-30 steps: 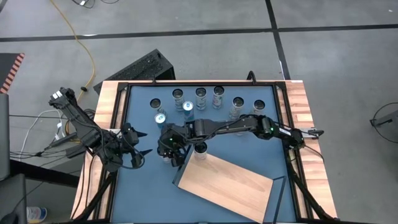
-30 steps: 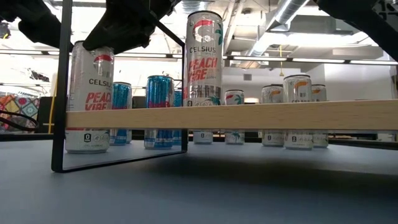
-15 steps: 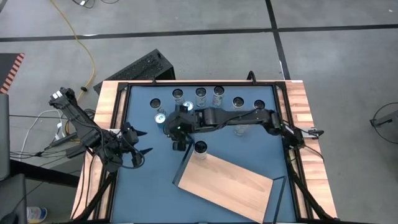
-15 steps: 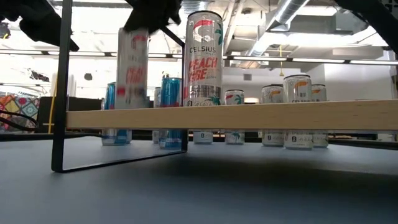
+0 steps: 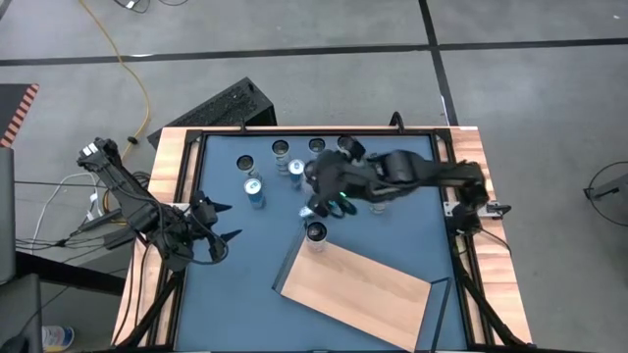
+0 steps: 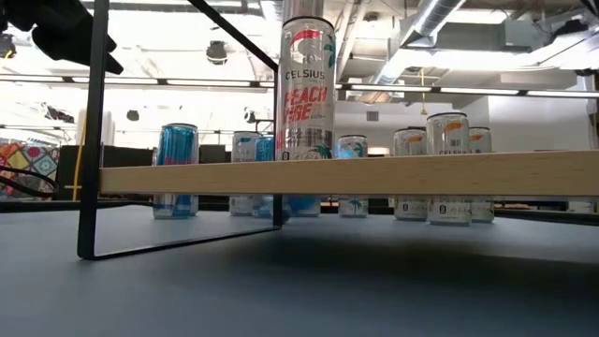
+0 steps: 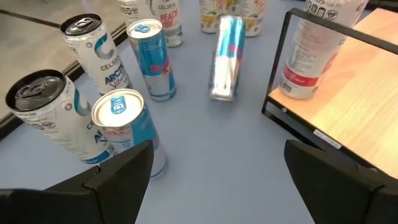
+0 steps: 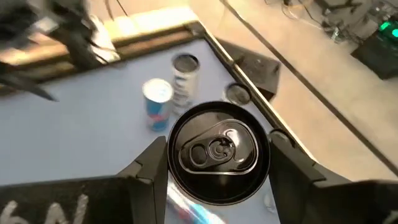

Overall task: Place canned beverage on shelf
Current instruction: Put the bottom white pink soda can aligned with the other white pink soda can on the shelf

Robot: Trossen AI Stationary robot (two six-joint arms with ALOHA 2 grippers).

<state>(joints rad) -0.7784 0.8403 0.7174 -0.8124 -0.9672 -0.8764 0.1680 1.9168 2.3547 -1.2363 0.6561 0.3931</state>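
Observation:
My right gripper point(image 5: 332, 196) hangs above the table's middle, shut on a black-topped can point(image 8: 217, 152). The high view hides that can under the gripper, and it is above the low view. The shelf point(image 5: 363, 289), a light-wood board on a dark frame, stands near the front. One white Celsius can point(image 5: 316, 233) stands upright on the shelf's far left corner point(image 6: 307, 89). A blue can point(image 7: 227, 59) on the table beside that corner shows blurred. My left gripper point(image 5: 228, 223) waits open at the left edge, nothing between its fingers point(image 7: 118, 180). My right gripper pinches the can's upper wall just under the top rim point(image 8: 173, 163), one finger point(image 8: 146, 177) on each side. The fingers slant downward, reaching in from the table's right side. The can's top faces the wrist camera. The can is lifted clear of the table.
Several more cans stand upright on the blue table point(image 5: 235, 294): white ones along the far edge point(image 5: 343, 147) and blue ones at the far left point(image 5: 255, 191). Wooden strips point(image 5: 167, 186) border the table. Free table room lies at the near left.
My right gripper has risen from beside the shelf's left corner and gone toward the table's far right, its wrist rolling. The held can has come off the table and left the low view upward. A blue can on the table has shifted toward the right.

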